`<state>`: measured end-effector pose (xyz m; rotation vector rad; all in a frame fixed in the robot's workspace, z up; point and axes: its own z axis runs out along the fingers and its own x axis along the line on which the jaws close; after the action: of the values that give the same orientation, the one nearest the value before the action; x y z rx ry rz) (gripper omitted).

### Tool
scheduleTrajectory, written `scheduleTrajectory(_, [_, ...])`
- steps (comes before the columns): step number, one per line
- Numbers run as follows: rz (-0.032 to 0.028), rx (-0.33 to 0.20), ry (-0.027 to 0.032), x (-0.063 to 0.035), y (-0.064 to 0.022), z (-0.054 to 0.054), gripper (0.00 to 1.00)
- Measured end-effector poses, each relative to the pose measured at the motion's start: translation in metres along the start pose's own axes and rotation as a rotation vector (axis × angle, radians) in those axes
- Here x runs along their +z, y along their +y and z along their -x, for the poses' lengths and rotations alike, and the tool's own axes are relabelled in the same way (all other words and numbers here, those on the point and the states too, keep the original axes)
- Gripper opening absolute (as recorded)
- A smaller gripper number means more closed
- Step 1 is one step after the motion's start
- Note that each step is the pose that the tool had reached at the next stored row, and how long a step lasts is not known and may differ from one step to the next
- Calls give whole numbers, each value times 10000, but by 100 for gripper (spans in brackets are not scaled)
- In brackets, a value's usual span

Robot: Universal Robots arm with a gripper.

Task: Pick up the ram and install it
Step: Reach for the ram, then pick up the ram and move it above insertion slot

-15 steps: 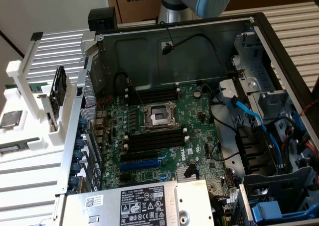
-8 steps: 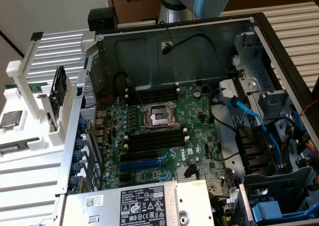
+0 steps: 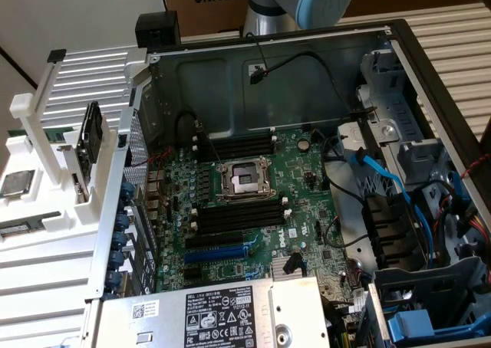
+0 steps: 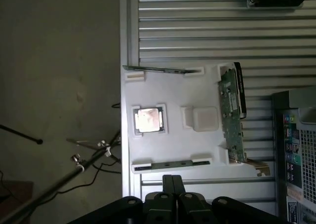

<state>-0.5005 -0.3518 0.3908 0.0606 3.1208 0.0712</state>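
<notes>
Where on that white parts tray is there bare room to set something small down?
Bare on the white tray: the strip between the processor chip and the ram. Crowded along the upright card.

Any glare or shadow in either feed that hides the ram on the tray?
Wrist view: glare washes out the processor top; the ram nearest the gripper is evenly lit, unshadowed; the floor is dark. Exterior view: the motherboard is evenly lit, the case wall behind it in shade.

Slatted metal bench point(image 4: 197, 31), white tray point(image 4: 173, 93) bearing ram point(image 4: 167, 165), second stick point(image 4: 155, 69), silver processor point(image 4: 148, 120), green card point(image 4: 232, 115)
</notes>
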Motion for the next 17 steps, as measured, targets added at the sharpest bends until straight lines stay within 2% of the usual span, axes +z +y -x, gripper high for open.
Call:
scheduleTrajectory(15, [0, 0, 0, 0, 0, 0, 10])
scheduleTrajectory(17, [4, -187, 9, 0, 3, -1, 10])
